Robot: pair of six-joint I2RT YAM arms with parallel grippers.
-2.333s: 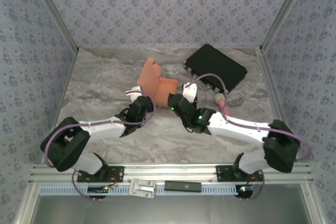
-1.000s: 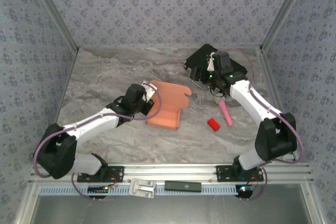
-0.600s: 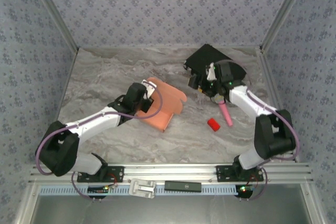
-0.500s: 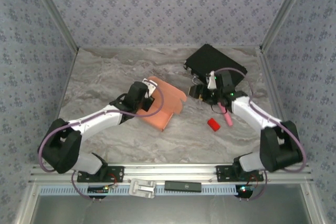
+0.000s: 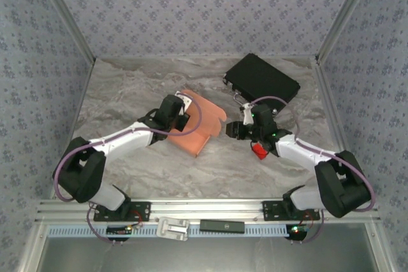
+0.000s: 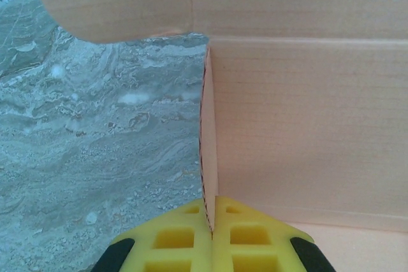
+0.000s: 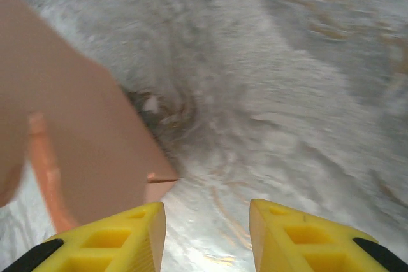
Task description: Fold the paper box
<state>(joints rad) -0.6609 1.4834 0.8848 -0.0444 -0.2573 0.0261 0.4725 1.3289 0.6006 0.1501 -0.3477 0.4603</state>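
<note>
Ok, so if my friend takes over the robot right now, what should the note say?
Left hand: shut, pinching an upright wall of the paper box.
Right hand: open and empty, close beside the box's near edge.
The box lies to the left of the small red block.
Done: box partly folded, one wall standing.
Left: fold up the other flaps and close it.

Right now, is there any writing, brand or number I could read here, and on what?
None readable.
The paper box and the black case show plain faces.
A small black plate on the front rail may carry marks, but it is too small to tell.
</note>
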